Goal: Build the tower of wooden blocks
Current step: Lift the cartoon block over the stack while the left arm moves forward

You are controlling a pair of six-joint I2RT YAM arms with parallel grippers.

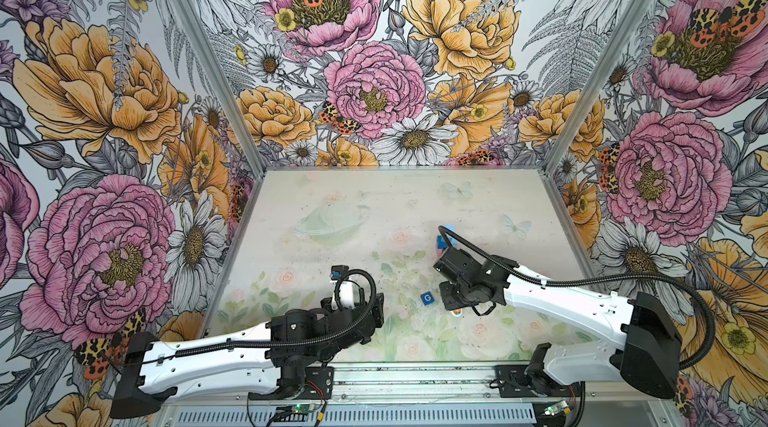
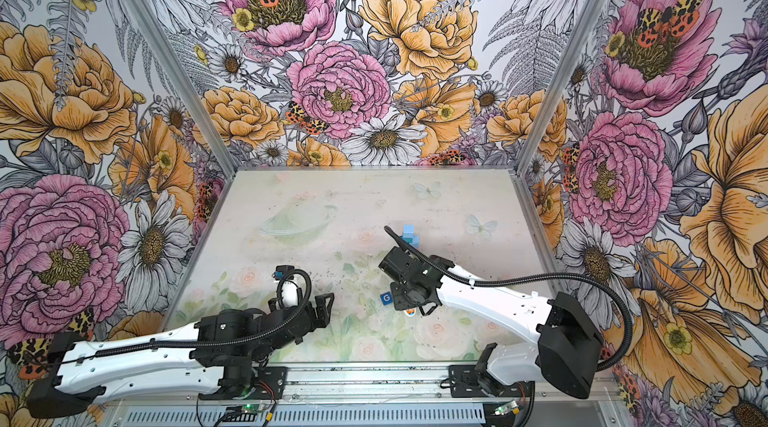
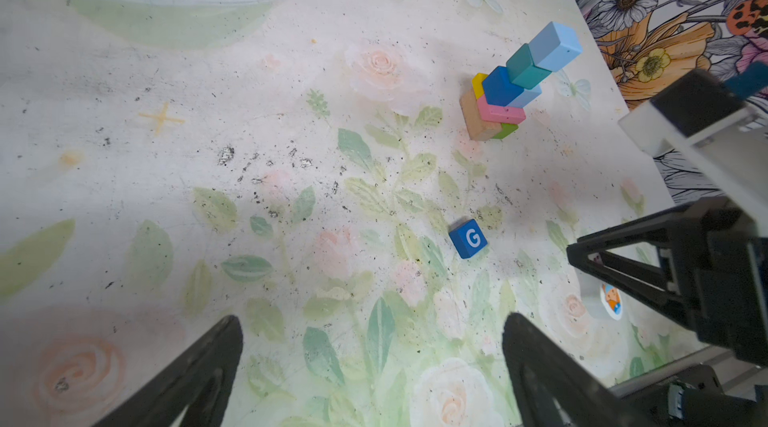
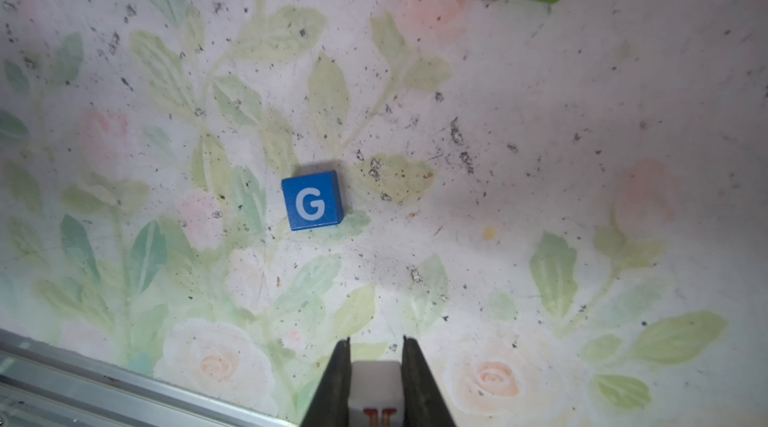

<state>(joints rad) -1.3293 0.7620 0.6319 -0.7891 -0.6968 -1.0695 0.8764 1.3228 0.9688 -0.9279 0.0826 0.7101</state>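
One G cube (image 4: 312, 201) lies off the tower (image 3: 515, 84); left pincer (image 3: 372, 321) spread, right pincer (image 4: 376, 341) pinching white piece (image 4: 376, 383).

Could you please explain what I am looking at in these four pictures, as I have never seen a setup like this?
This is a robot with a left arm and a right arm, each ending in a two-fingered gripper. Two pictures look down on the whole scene from overhead. The other two come from a camera on each arm's wrist. On the table stands a tower of coloured wood blocks, and a blue G cube lies apart from it. The left gripper is open and empty. The right gripper is shut on a small white piece with orange markings. It seems to be a tower block with a cartoon picture on it.
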